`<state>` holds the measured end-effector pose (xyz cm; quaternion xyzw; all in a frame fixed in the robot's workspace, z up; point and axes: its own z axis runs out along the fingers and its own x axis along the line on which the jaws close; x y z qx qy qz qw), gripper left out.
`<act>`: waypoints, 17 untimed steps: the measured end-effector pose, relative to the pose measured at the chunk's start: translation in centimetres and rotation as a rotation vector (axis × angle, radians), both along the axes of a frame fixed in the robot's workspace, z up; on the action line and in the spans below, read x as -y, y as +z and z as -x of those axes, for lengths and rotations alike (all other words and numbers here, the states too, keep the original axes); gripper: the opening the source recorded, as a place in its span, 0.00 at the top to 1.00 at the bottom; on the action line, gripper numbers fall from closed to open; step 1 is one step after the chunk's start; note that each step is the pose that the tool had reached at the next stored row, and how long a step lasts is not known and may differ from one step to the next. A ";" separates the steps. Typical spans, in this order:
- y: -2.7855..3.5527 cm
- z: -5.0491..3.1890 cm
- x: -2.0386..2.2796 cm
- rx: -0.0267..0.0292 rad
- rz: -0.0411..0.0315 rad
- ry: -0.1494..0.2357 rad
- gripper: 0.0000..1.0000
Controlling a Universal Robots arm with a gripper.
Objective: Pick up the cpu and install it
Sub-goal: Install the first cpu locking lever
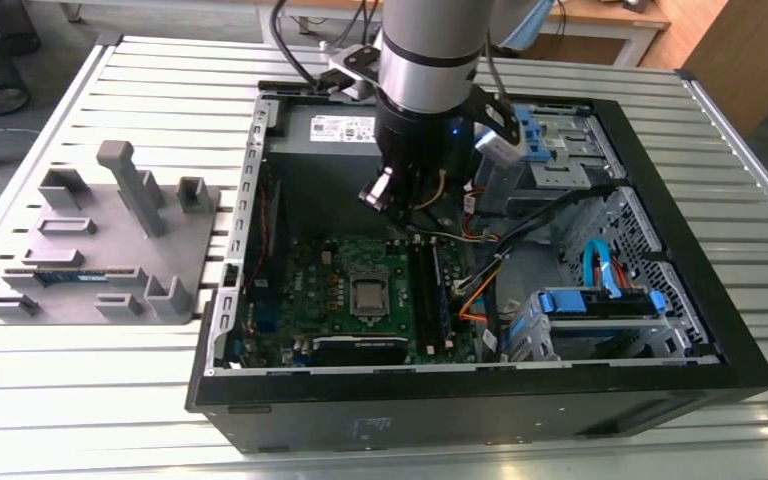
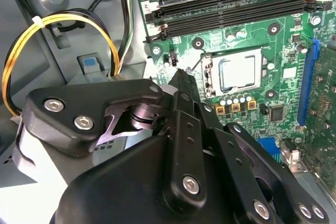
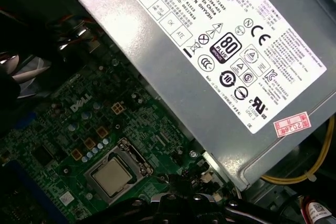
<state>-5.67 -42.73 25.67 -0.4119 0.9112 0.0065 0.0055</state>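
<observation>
Gripper (image 1: 381, 192) hangs inside the open computer case (image 1: 704, 330) in the exterior view, over the far part of the motherboard (image 1: 344, 300); fingers are shut on nothing. Cpu (image 1: 367, 293) sits in its socket mid-board, nearer than the gripper. Grey fixture tray (image 1: 77, 250) lies outside the case, on the exterior view's left. Second wrist view: black gripper (image 2: 181, 85) linkage above the board, cpu (image 2: 239, 72) seated in the socket frame, apart from it. First wrist view: cpu (image 3: 111, 177) in socket, power supply (image 3: 210, 45) beside it.
</observation>
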 end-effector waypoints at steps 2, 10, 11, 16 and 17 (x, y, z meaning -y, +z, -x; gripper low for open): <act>-0.16 0.00 -0.07 0.0001 -0.0002 0.000 0.89; -0.72 0.00 -0.37 0.0002 -0.0001 0.000 0.89; -0.77 0.00 -0.41 0.0002 -0.0002 0.000 0.89; -1.07 0.00 -0.53 0.0002 -0.0002 0.000 0.89; -1.12 0.00 -0.53 0.0002 -0.0002 0.000 0.89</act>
